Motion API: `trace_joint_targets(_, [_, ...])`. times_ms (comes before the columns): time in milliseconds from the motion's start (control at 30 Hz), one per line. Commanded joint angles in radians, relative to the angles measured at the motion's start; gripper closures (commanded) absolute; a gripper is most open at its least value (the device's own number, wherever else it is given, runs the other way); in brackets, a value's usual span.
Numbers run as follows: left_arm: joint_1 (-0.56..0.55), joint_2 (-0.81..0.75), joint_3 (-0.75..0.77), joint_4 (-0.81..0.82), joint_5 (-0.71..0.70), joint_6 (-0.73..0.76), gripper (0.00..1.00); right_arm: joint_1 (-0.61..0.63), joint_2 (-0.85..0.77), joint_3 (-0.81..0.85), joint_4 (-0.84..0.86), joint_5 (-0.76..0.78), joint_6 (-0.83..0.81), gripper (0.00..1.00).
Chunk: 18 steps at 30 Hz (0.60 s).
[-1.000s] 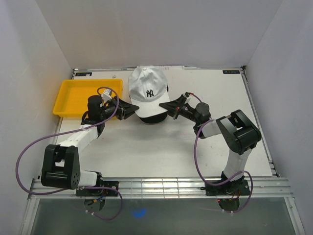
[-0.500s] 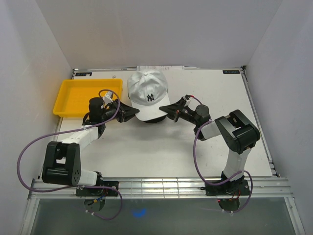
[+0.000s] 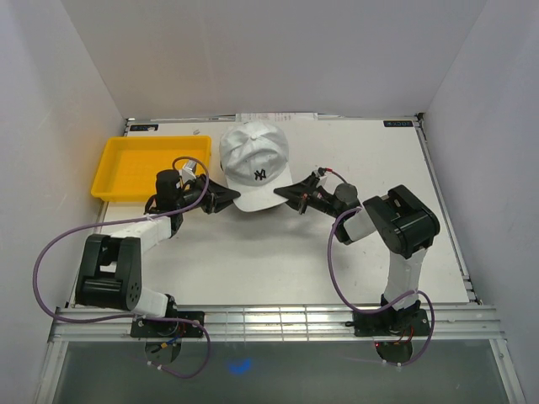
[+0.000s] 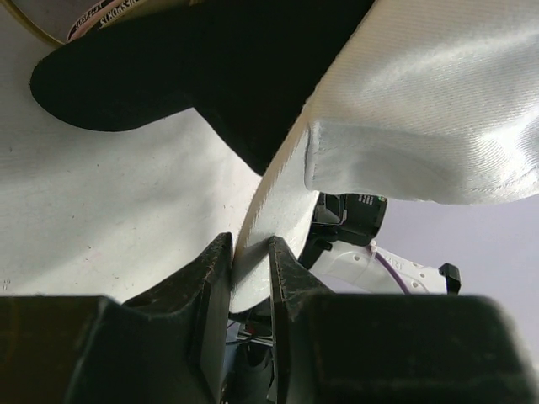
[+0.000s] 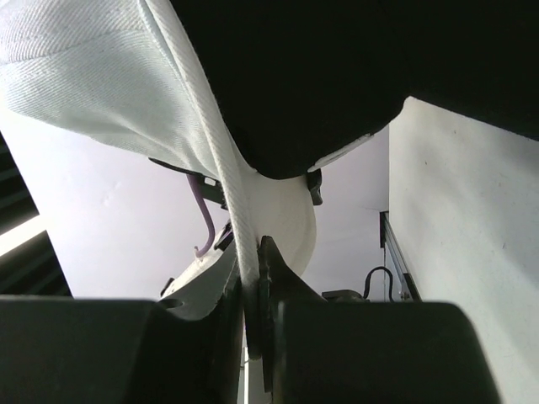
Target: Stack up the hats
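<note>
White cap sank slightly over last second. Crown now creased, logo slid toward 6 o'clock, black cap beneath nearly covered. Both arms drew toward 6 o'clock with it.
Left claw clamped on white rim at cap's 8 o'clock; right claw pinched tight on rim at 4 o'clock.
Judgement: white seating onto black; release likely next.
Stack at table 12 o'clock. Tray at 10 o'clock. Plain white walls around.
</note>
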Motion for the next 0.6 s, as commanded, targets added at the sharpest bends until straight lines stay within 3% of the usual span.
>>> trace_joint_targets(0, [0.049,0.028,-0.013,-0.010,-0.149,0.031,1.00,0.006,0.046,-0.042,0.086,-0.119,-0.030,0.92])
trace_joint_targets(567, [0.059,0.043,0.017,-0.024,-0.151,0.079,1.00,-0.007,-0.009,0.018,-0.050,-0.140,-0.107,0.92])
